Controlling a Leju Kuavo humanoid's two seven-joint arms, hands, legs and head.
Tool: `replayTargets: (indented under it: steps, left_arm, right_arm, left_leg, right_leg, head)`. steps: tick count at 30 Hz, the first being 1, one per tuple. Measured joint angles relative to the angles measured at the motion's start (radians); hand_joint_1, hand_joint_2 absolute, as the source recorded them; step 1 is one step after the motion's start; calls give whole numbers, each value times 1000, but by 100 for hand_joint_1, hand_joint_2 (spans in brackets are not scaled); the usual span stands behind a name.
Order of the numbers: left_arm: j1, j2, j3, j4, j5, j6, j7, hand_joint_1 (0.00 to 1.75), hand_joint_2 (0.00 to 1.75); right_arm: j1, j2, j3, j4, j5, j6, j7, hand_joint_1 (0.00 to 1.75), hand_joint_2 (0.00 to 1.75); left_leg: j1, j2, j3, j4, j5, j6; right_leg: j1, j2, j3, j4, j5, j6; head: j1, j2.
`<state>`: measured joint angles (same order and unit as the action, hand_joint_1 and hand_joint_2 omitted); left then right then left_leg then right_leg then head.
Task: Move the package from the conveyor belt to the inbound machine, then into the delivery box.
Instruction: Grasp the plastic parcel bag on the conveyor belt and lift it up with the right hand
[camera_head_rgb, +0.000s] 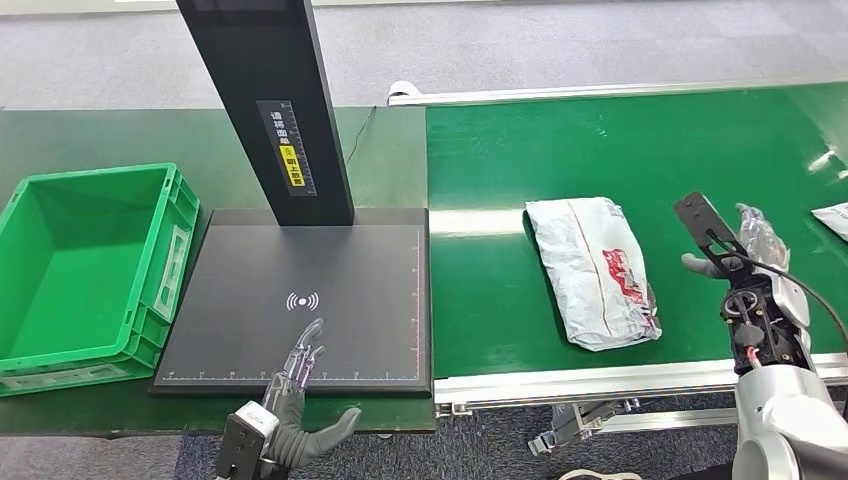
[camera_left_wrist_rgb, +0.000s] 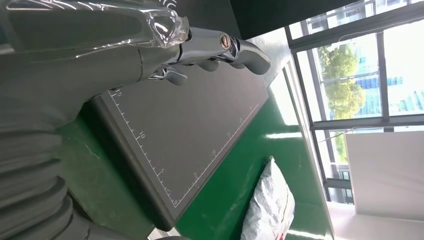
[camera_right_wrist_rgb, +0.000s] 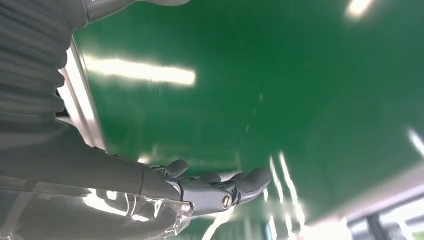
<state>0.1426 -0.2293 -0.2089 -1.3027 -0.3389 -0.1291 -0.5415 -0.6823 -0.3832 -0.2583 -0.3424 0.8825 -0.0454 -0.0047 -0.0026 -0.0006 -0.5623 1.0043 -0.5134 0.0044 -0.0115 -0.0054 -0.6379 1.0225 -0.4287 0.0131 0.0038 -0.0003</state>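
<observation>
A white plastic package (camera_head_rgb: 594, 268) with red print lies flat on the green conveyor belt (camera_head_rgb: 640, 150); it also appears as the package (camera_left_wrist_rgb: 270, 205) in the left wrist view. My right hand (camera_head_rgb: 745, 245) hovers over the belt just right of the package, fingers apart and holding nothing; in the right wrist view the right hand (camera_right_wrist_rgb: 210, 187) stretches over bare belt. My left hand (camera_head_rgb: 300, 395) is open above the front edge of the black inbound machine plate (camera_head_rgb: 310, 300), with its fingers (camera_left_wrist_rgb: 220, 47) extended over the plate (camera_left_wrist_rgb: 190, 130). The green delivery box (camera_head_rgb: 85, 270) stands left of the plate.
A black scanner column (camera_head_rgb: 270, 100) rises from the back of the plate. Another white package (camera_head_rgb: 832, 217) lies at the belt's far right edge. The belt's metal frame (camera_head_rgb: 600, 380) runs along the front. Grey carpet lies beyond the table.
</observation>
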Motion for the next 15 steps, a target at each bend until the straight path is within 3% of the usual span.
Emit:
replayTargets:
  steps: [7,11,15]
  left_arm:
    - [-7,0,8,7,-4,-13,-5,0,175]
    - [-33,0,10,32,-2,-22,-15,0,175]
    - [-70,-1,7,72,6,-26,-25,0,175]
  right_arm:
    - [54,8,-40,6,3,185,-158,0,175]
    - [91,71,-3,8,73,416,-336,0,175]
    - [109,168,59,16,91,428,-267,0,175]
  left_leg:
    - [0,0,-1,0,0,0]
    - [3,4,-1,-1,-1,-1]
    - [3,4,1,0,0,-1]
  right_leg:
    - [0,0,0,0,0,0]
    - [2,4,0,0,0,-1]
    - [3,3,0,0,1,-1]
  head:
    - [0,0]
    - [0,0]
    - [-1,0]
